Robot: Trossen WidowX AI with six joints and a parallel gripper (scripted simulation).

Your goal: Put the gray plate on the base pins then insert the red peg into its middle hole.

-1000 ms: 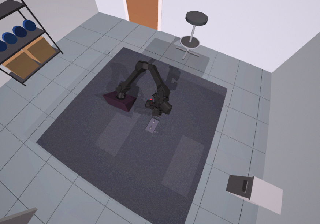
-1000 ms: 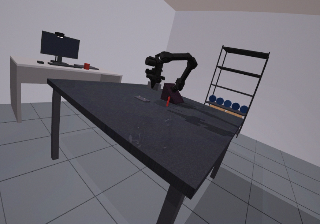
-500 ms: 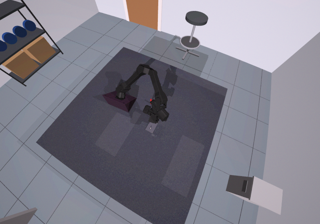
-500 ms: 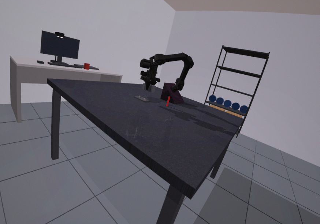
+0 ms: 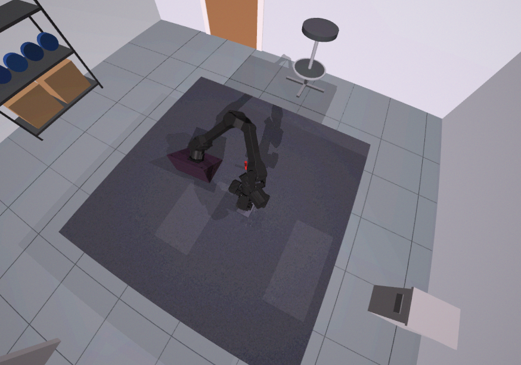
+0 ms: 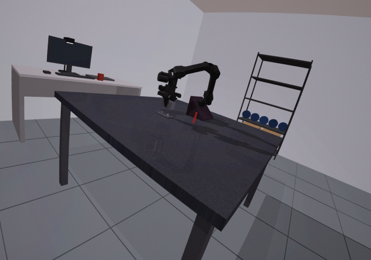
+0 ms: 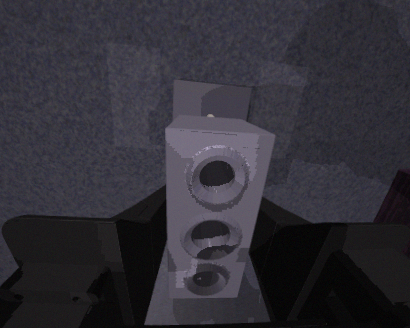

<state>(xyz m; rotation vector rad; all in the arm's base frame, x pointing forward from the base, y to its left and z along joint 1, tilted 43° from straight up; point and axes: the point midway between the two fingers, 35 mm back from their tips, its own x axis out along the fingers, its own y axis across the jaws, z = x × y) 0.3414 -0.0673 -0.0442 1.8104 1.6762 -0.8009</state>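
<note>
The gripper [image 6: 166,103] is closed on the gray plate [image 7: 214,200], its fingers stopped partway by the plate's width, one on each long side. In the wrist view the plate stands between the dark fingers with its three holes in a row facing the camera, the middle hole [image 7: 210,235] between the other two.

Taking the base [image 6: 165,114] as the reference: the plate hangs directly above it and is not touching it. From the side, a visible gap remains between the plate's lower edge and the base, and the pins stand free on the base top. In the wrist view, most of the base is hidden behind the plate; only its far end shows beyond the plate's top edge, with the tip of one pin [image 7: 210,115] just peeking over that edge. The second pin cannot be seen from there.

The red peg [image 6: 194,117] stands tilted on the table [image 6: 209,167], to the right of the base in the side view and apart from it, near the foot of the arm's dark maroon mount [image 6: 199,108]. From overhead, the peg [image 5: 245,165] shows just beside the forearm; the base is concealed beneath the wrist.
</note>
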